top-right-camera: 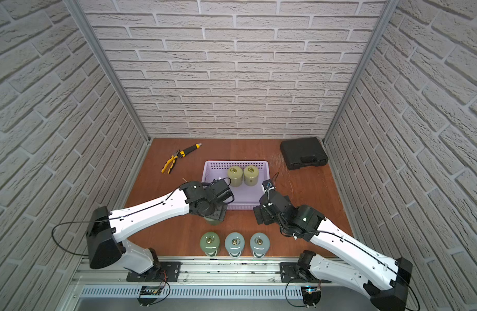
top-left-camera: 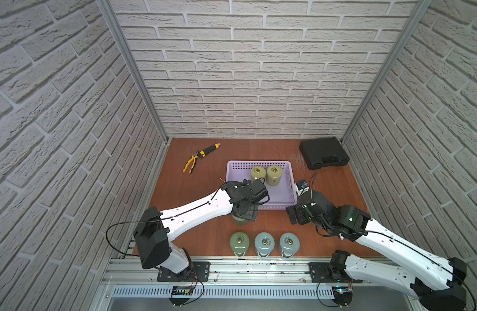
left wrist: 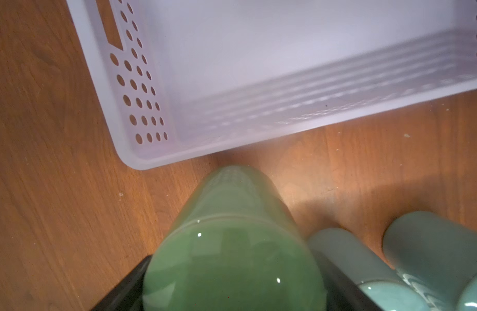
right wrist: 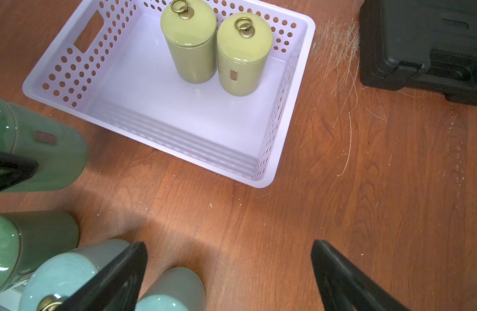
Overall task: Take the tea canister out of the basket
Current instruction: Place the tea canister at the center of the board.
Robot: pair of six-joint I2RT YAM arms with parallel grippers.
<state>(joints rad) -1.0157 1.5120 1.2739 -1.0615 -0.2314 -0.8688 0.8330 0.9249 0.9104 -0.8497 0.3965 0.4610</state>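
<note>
1. And there is the tea canister [left wrist: 232, 242]: a glossy deep-green cylinder with a rounded lid. From the right wrist view the tea canister [right wrist: 51, 156] also shows a small brown plate on its side.
2. It is out of the basket [top-left-camera: 258, 162] now, standing upright just beyond the near left corner, over the counter [top-left-camera: 178, 188]. Whether its base touches the wood cannot be told.
3. The left jaws are clamped on it, one black finger pressed to each side of the lid.
4. The left arm [top-left-camera: 199, 207] stretches from its near left base towards the far right, wrist bent straight down. In both top views its black wrist covers all but a sliver of green.
5. The right arm [top-left-camera: 393, 242] reaches in from the near right, its wrist just off the basket's near right corner.
6. The right jaws stand wide apart over bare counter and hold nothing.
7. Two yellow-green canisters [right wrist: 190, 45] stand side by side at the far side of the basket.
8. Three more canisters [top-left-camera: 264, 243] line the counter's near edge, one green and two pale blue.
</note>
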